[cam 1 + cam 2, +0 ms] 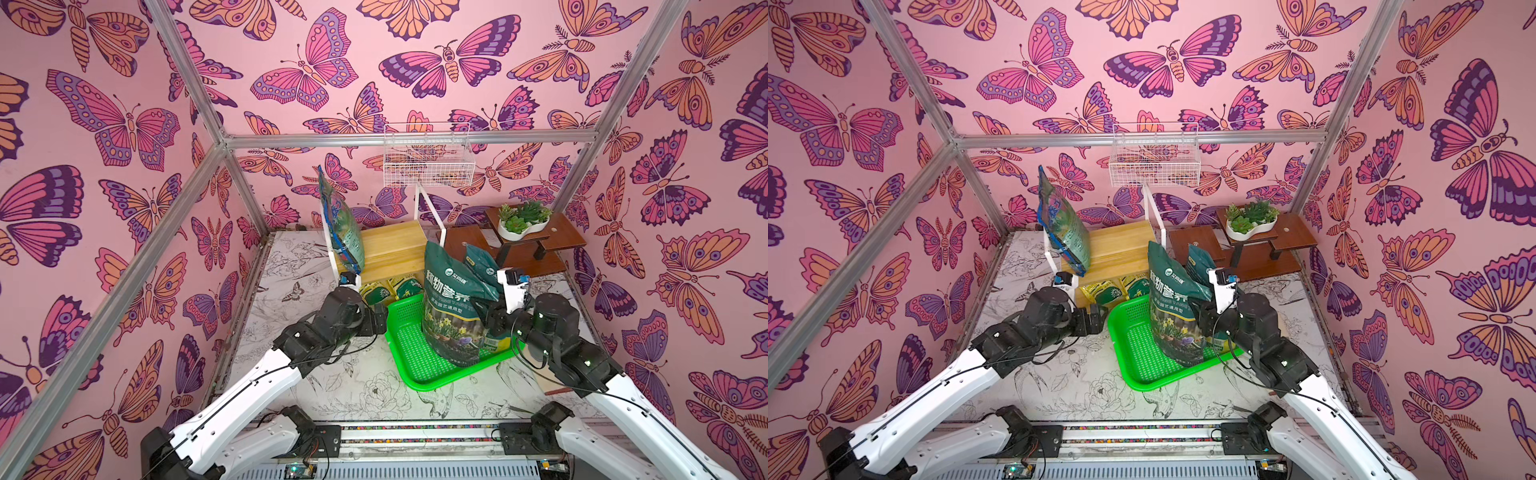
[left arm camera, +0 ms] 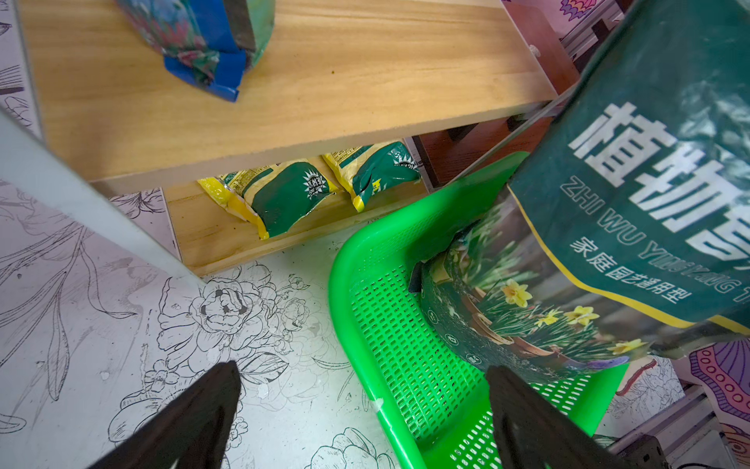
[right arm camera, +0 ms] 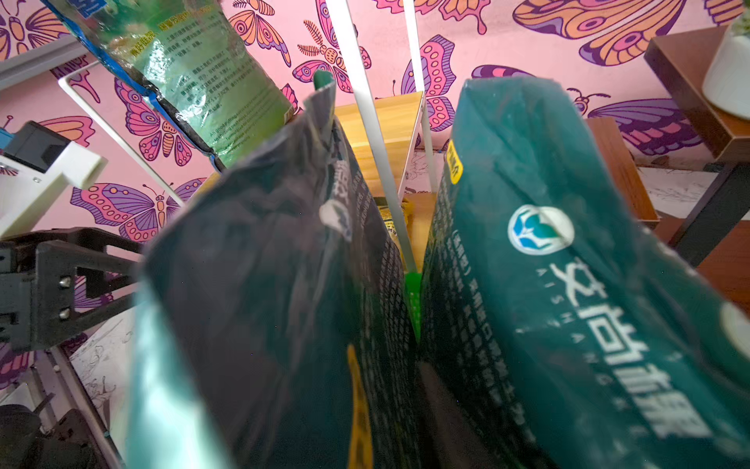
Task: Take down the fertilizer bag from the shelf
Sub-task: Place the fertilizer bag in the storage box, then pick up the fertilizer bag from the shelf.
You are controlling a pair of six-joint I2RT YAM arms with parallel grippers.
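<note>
Dark green glossy fertilizer bag (image 1: 451, 307) standing in green perforated tray (image 1: 409, 357).
Judged heavy, soft, slippery; top seam favoured. Left end effector (image 2: 362, 368) wide; right end effector (image 1: 489, 312) state cannot be told.

Walls (image 1: 374, 83): pink paper with large purple, orange and magenta butterflies, on the back and both sides.
Frame (image 1: 316, 140): bare aluminium bars along the wall corners, one crossbar over the back wall.
Table (image 1: 332, 386): pale top with black line-drawn flowers.
Wire basket (image 1: 428, 174): white, hung on the crossbar.
Stand (image 1: 569, 239): dark brown, stepped, far right corner, bearing a white planter (image 1: 523, 226) of green succulents.
Light: soft, even, brightest high on the back wall.
</note>
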